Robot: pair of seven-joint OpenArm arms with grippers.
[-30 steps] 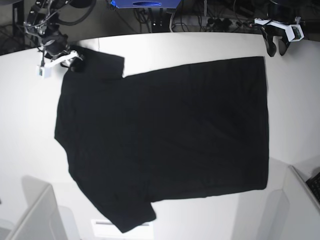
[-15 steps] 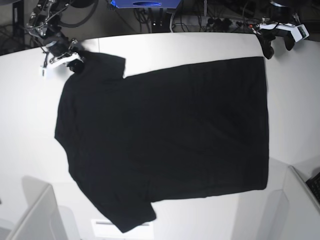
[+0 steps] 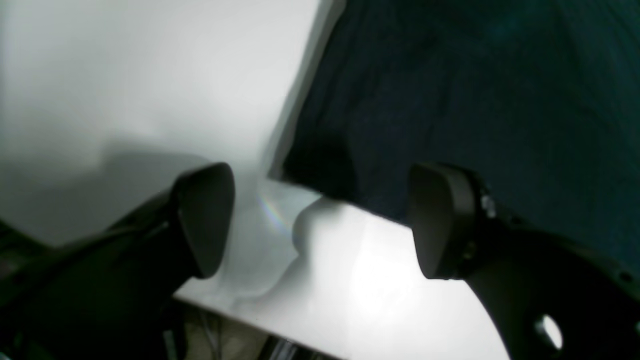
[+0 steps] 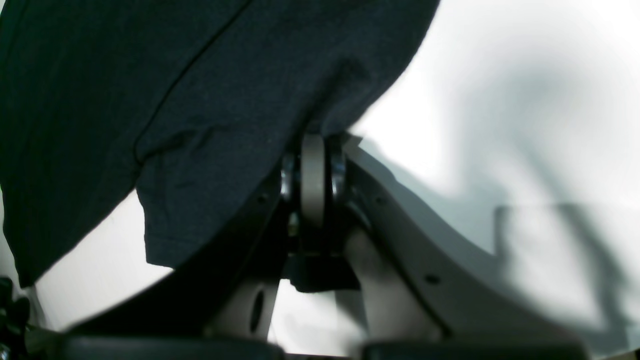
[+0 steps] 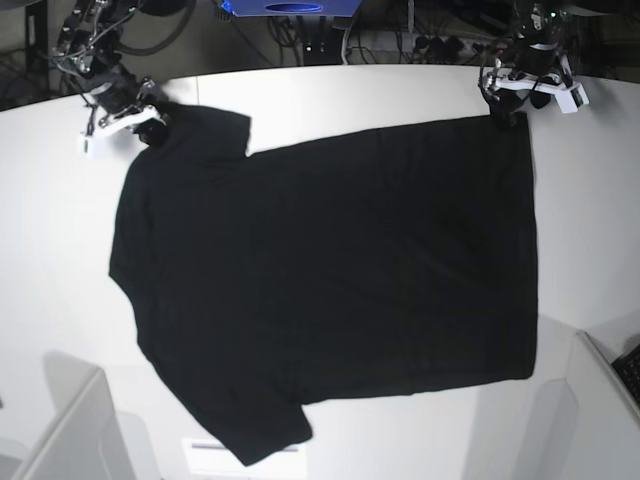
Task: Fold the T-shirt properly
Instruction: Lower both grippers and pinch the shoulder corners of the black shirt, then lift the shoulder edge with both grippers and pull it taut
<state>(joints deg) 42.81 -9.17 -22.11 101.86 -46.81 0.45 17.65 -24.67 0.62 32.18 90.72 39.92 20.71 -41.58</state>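
A black T-shirt lies flat. The right gripper pinches its shoulder; the left gripper, jaws wide, straddles the hem corner, ready for lifting.

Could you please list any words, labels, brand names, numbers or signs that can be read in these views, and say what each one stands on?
None can be read.
The T-shirt shows only plain black cloth in all three views.
The white table carries no markings.
The left gripper and the right gripper show no lettering.
The blue object behind the table shows no legible text.
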